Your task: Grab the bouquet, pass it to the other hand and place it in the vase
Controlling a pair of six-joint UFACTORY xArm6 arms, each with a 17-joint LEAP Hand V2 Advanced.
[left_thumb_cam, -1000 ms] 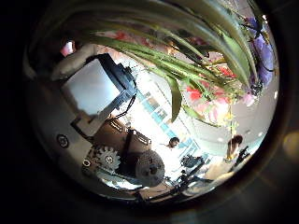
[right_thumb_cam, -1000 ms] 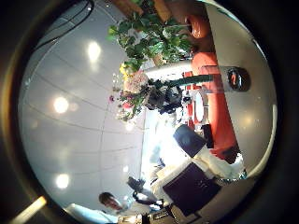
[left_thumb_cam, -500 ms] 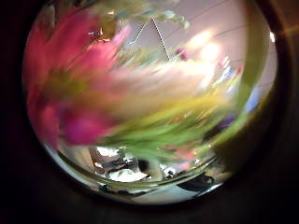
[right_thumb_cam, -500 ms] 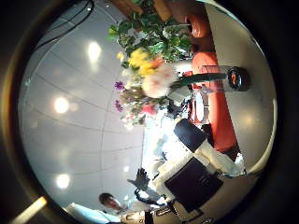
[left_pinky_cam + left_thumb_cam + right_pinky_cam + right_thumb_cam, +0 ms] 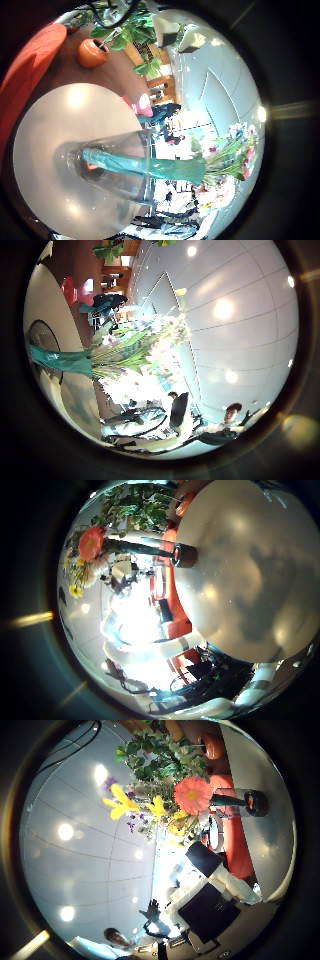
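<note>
Of the right hand [image 5: 214, 910], only white and black parts are seen, at the edge of its thumb side palm view. Whether its fingers are spread or curled cannot be told. Nothing of the left hand is seen in either of its palm views, so its state cannot be told either.

From the right palm, the bouquet [image 5: 170, 805] is seen a little way off, with its flower heads turned toward the camera. A large round orange flower [image 5: 192, 795] is set beside several yellow flowers [image 5: 124, 802]. A dark stem bundle [image 5: 226, 799] runs back from the heads and is ended by a dark ring [image 5: 255, 803]. In the right little finger side view the same stem bundle is seen standing upright near the rim of a round pale table [image 5: 235, 570], which fills much of that picture.

From the left palm, the bouquet is seen close by and lengthwise. Its stems are bound in a teal wrap [image 5: 135, 165], and the flowers are fanned out at the far end. In the left little finger side view the wrap is enclosed by a clear, glassy cone [image 5: 110, 185] set against the round table. It cannot be told whether this cone is the vase. A leafy potted plant [image 5: 125, 25] is seen beyond the table.
</note>
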